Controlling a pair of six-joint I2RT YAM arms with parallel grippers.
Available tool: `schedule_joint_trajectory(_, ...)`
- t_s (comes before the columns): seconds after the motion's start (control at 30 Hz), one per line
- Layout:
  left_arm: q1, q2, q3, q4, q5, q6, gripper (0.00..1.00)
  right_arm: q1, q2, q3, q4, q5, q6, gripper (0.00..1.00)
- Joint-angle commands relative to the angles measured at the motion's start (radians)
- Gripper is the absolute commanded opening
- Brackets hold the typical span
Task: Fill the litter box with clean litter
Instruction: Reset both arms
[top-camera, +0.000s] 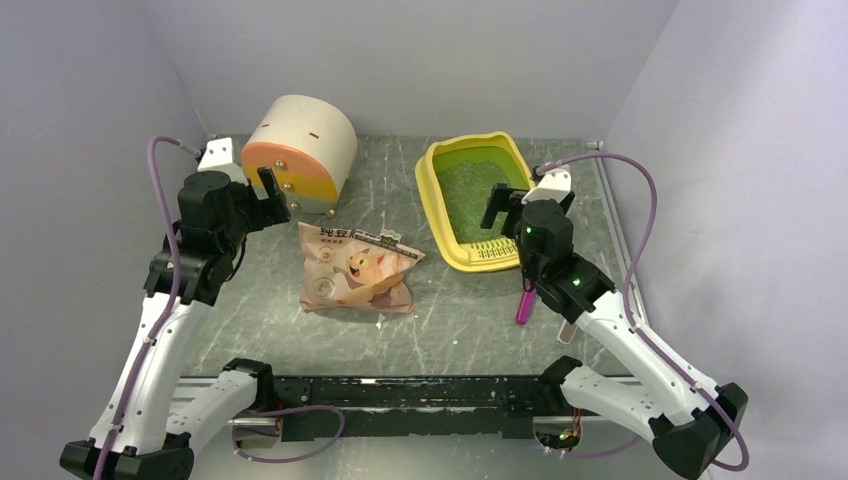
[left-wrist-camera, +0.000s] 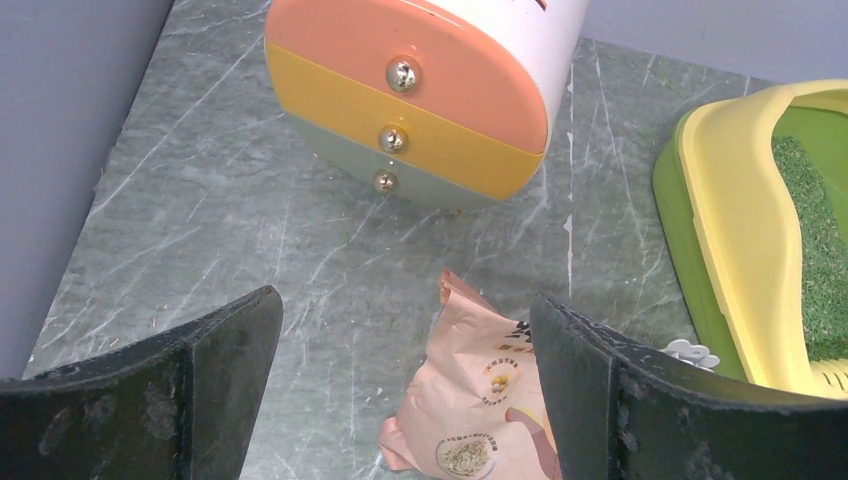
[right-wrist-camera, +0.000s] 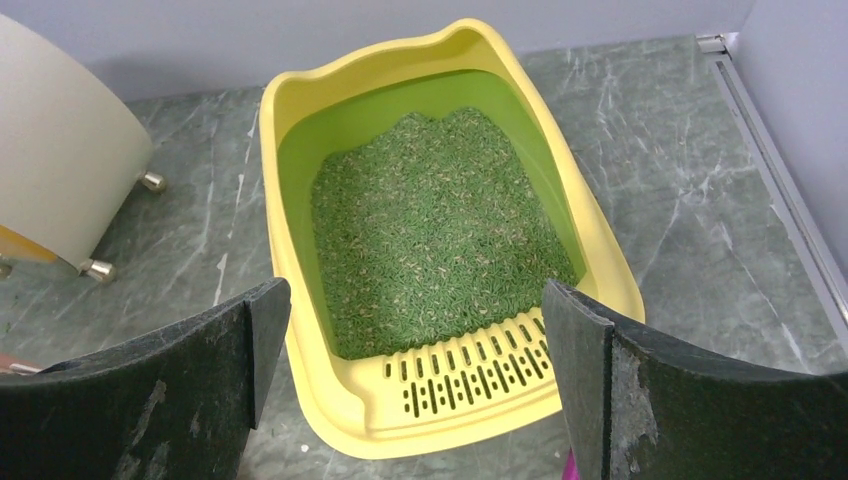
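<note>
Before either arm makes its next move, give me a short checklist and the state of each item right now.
1. Litter box upright, flat on the table: ok.
2. Clean litter covers the green pan's floor: ok.
3. Left gripper open and empty: ok.
4. Right gripper open and empty, above the box's near end: ok.
5. Pink bag lying flat between the arms; open or sealed: cannot tell.
6. Magenta scoop free of the right arm: cannot tell, partly hidden under it.
</note>
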Motion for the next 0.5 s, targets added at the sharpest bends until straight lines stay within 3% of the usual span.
schedule_joint_trajectory(0.0, 0.004, -0.019, -0.001, -0.017, -0.010, -0.003, 0.97, 0.003, -0.040, -0.013, 0.016, 0.026, 0.005, 1.00)
schedule_joint_trajectory(0.47, 0.004, -0.026, 0.005, -0.035, 0.007, -0.008, 0.97, 0.003, -0.091, -0.043, 0.035, -0.013, -0.017, 1.00)
